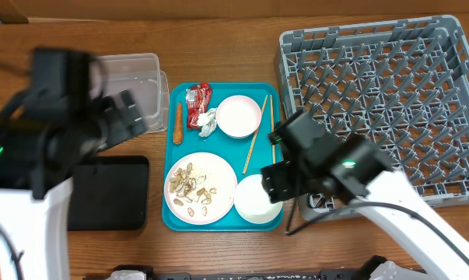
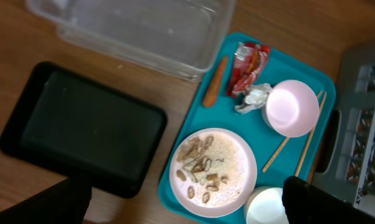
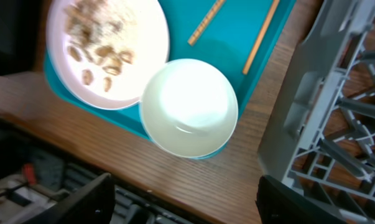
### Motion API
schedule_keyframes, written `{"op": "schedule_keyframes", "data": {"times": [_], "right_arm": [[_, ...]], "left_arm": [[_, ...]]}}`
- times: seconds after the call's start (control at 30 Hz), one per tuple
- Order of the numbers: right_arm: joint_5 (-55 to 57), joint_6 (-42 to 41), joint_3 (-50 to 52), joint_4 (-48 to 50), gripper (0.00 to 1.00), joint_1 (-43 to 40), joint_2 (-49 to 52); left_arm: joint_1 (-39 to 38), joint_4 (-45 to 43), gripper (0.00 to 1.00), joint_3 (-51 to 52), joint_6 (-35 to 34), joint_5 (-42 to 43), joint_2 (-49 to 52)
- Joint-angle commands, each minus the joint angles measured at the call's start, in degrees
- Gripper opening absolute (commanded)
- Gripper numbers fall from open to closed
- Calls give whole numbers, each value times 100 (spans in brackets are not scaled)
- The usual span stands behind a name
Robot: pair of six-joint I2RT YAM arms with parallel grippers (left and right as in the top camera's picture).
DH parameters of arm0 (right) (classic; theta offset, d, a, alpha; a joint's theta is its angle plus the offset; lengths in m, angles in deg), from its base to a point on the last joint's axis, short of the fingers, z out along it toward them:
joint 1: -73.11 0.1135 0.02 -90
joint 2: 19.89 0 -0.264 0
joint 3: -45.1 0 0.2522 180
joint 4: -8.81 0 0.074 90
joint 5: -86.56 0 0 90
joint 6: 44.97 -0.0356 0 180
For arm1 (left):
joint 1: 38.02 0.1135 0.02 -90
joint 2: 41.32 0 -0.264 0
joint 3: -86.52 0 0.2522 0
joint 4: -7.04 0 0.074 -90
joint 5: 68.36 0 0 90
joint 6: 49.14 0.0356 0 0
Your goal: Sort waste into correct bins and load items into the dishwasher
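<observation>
On the teal tray [image 1: 222, 93] lie a red wrapper [image 1: 198, 105], a white tissue [image 1: 208, 123], a carrot piece [image 1: 177, 124], a plate [image 1: 218, 167] of beige shell scraps [image 1: 194, 190], a pink bowl [image 1: 239, 116], a white bowl [image 1: 257, 199] and chopsticks [image 1: 254, 146]. The clear tub [image 1: 141, 78] and black tray [image 1: 110, 193] sit to the left, the grey dishwasher rack [image 1: 382, 101] to the right. My left gripper [image 2: 181, 208] hangs open high above the table left of the teal tray, holding nothing. My right gripper [image 3: 193, 202] is open and empty, above the white bowl's back right edge.
The rack's near wall [image 3: 311, 112] stands close to the right finger of my right gripper. The table's front edge and dark equipment [image 3: 44, 180] lie in front of the teal tray. Bare wood shows between the tray and the rack.
</observation>
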Motion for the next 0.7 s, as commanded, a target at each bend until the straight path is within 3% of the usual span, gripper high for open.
{"op": "schedule_keyframes", "data": {"times": [0.0,0.2,0.43,0.67], "right_arm": [[529,-225,597,424,76,170,350],[289,17,1427,1261,75,170,890],[229,286,1858,2061,74,168,1191],[310,260,2070,2398,62,168,1235]], "left_arm": [[380,190,100,-15,-74,-50,-55],[544,245,100,-9,402,-48,-39],[546,162,100,-9,417,-7,-22],[544,164,100,-9,420,-7,-22]]}}
